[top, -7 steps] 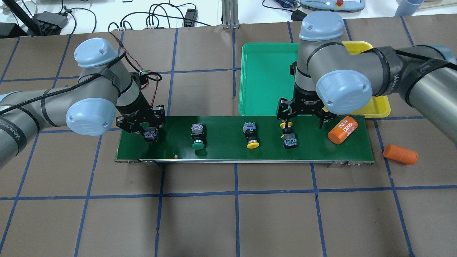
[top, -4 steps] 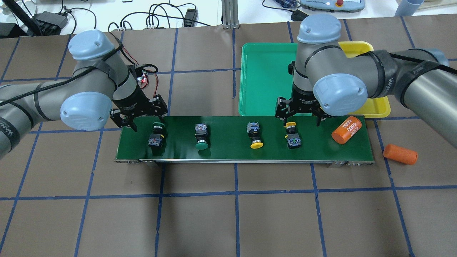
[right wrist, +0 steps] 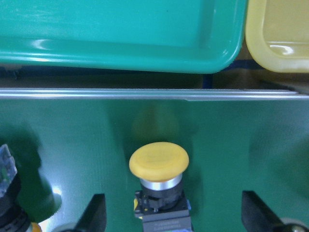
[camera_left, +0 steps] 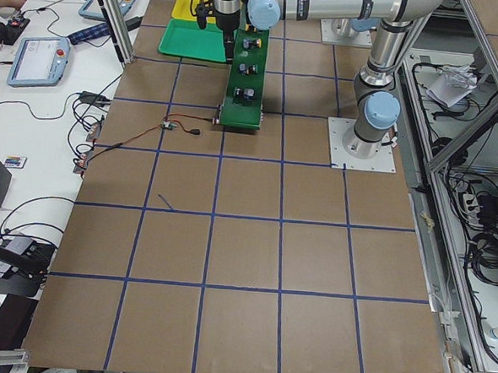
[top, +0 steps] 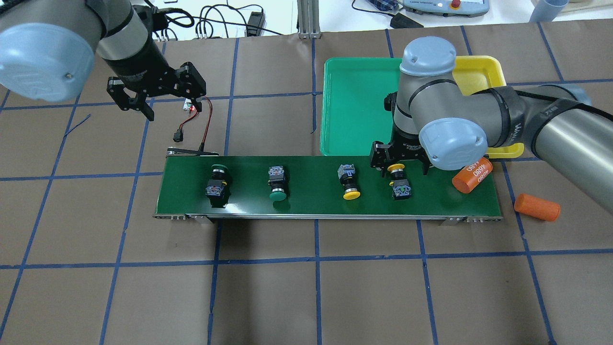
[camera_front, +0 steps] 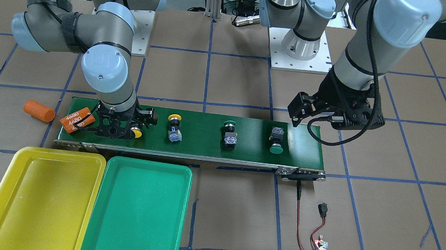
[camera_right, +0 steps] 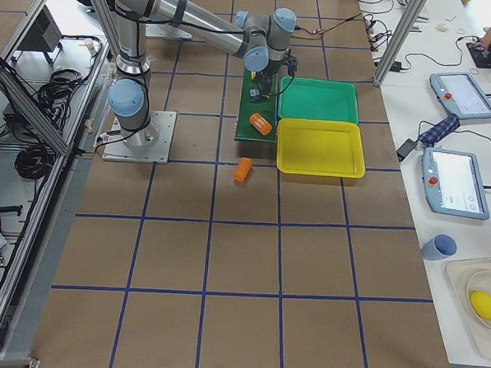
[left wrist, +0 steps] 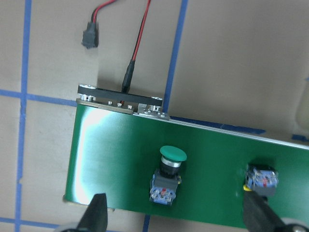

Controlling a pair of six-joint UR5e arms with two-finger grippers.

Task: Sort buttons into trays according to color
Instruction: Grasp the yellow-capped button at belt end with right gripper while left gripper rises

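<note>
Four buttons lie on the dark-green conveyor belt [top: 311, 177]. Two are green [top: 218, 179] [top: 278, 184] and two are yellow [top: 349, 184] [top: 398, 179]. My right gripper [top: 402, 170] is open and low over the belt. Its fingers stand either side of the rightmost yellow button [right wrist: 159, 162], clear of it. My left gripper [top: 165, 103] is open, empty and raised, behind the belt's left end. Its wrist view shows the leftmost green button [left wrist: 169, 176] below it. The green tray [top: 354, 105] and the yellow tray [top: 507, 143] lie side by side behind the belt's right half.
An orange cylinder marked "4680" [top: 472, 175] lies at the belt's right end, next to my right gripper. A plain orange cylinder [top: 536, 207] lies on the table right of the belt. A red-black wire [top: 191, 120] runs from the belt's left end.
My left gripper let go of the leftmost green button on the belt, then rose and moved back and left. The things on the belt shifted slightly right. My right gripper stays over the yellow button.
</note>
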